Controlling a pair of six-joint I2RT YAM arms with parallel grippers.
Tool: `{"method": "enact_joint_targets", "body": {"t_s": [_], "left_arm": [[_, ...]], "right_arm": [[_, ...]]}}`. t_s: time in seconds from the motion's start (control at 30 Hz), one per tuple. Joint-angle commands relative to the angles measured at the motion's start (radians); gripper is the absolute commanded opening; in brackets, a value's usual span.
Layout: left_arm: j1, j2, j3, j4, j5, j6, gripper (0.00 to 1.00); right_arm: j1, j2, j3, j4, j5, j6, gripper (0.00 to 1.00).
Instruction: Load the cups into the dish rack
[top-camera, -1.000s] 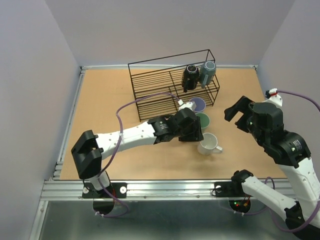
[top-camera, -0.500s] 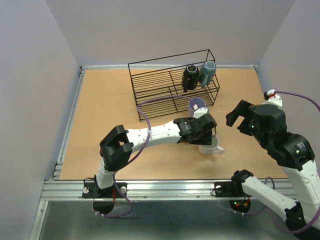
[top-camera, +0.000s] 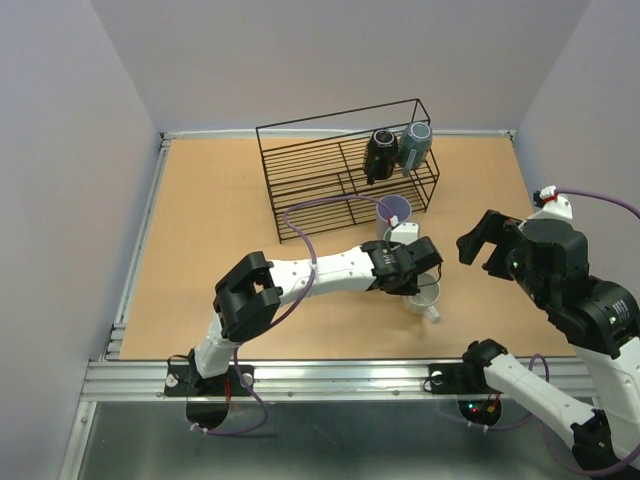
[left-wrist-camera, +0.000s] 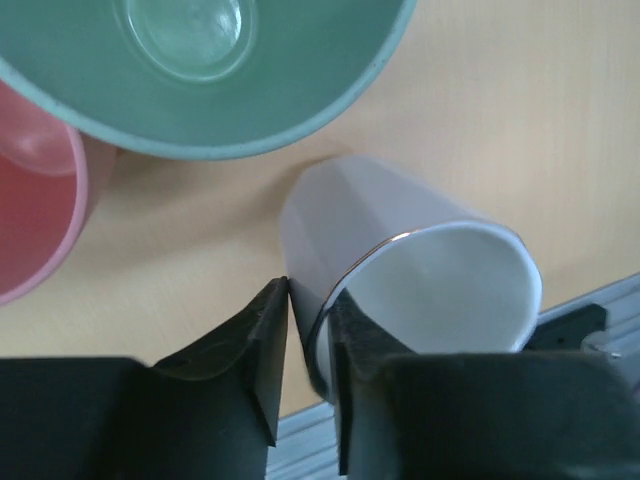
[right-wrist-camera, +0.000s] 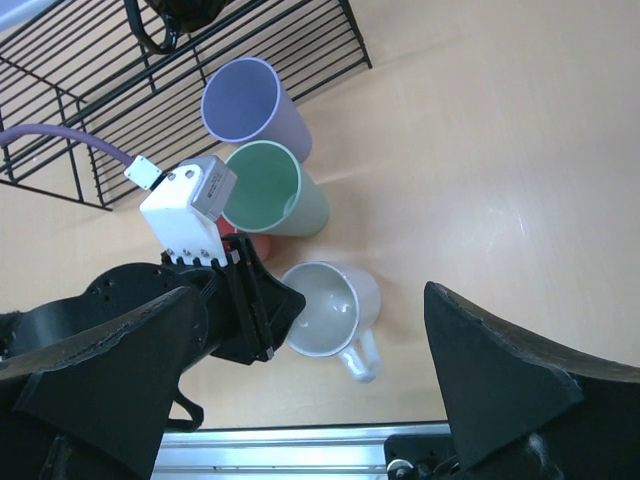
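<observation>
The white mug (top-camera: 426, 297) stands on the table, and my left gripper (top-camera: 417, 284) is shut on its rim, one finger inside and one outside (left-wrist-camera: 310, 320). The mug's pale inside shows in the left wrist view (left-wrist-camera: 440, 295) and in the right wrist view (right-wrist-camera: 335, 305). The green tumbler (right-wrist-camera: 270, 190), the lavender tumbler (top-camera: 396, 210) and the pink-red tumbler (left-wrist-camera: 35, 200) stand close behind it. The black mug (top-camera: 380, 153) and grey-blue mug (top-camera: 414, 145) lie in the dish rack (top-camera: 310, 175). My right gripper (top-camera: 490, 240) is open and empty, hovering right of the cups.
The left arm's purple cable (top-camera: 320, 205) loops in front of the rack. The metal rail (top-camera: 330, 375) runs along the table's near edge, close to the white mug. Grey walls surround the table.
My left gripper has come down onto the white mug and closed on its rim; the mug's handle has turned towards the near edge. My right gripper drifted slightly.
</observation>
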Motion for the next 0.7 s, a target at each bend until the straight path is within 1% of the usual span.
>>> {"method": "enact_joint_targets", "body": {"t_s": [0.0,0.03,0.07,0.1,0.27,0.37,0.47,0.67], "left_arm": [[-0.02,0.014,0.037,-0.027,-0.011,-0.008,0.24],[-0.022,0.015,0.034,-0.021,-0.008,-0.008,0.19],[-0.022,0.017,0.032,-0.013,0.001,-0.006,0.05],[-0.023,0.02,0.028,-0.005,0.007,-0.005,0.0],[-0.025,0.009,0.02,-0.004,0.006,-0.002,0.0],[-0.028,-0.023,0.0,-0.004,-0.006,-0.009,0.0],[-0.031,-0.08,-0.047,0.016,-0.029,-0.016,0.0],[-0.031,-0.25,-0.169,0.071,-0.072,0.009,0.0]], "right_arm": [[0.0,-0.011,0.047,-0.007,-0.013,-0.023,1.0],[0.0,-0.013,0.047,-0.008,-0.015,-0.022,1.0],[0.0,-0.016,0.049,-0.011,-0.015,-0.022,1.0],[0.0,-0.017,0.049,-0.011,-0.018,-0.019,1.0],[0.0,-0.025,0.053,-0.016,-0.016,-0.011,1.0],[0.0,-0.028,0.05,-0.014,-0.021,0.007,1.0],[0.0,-0.028,0.046,-0.007,-0.029,0.023,1.0],[0.0,-0.01,0.042,0.032,-0.044,0.055,1.0]]}}
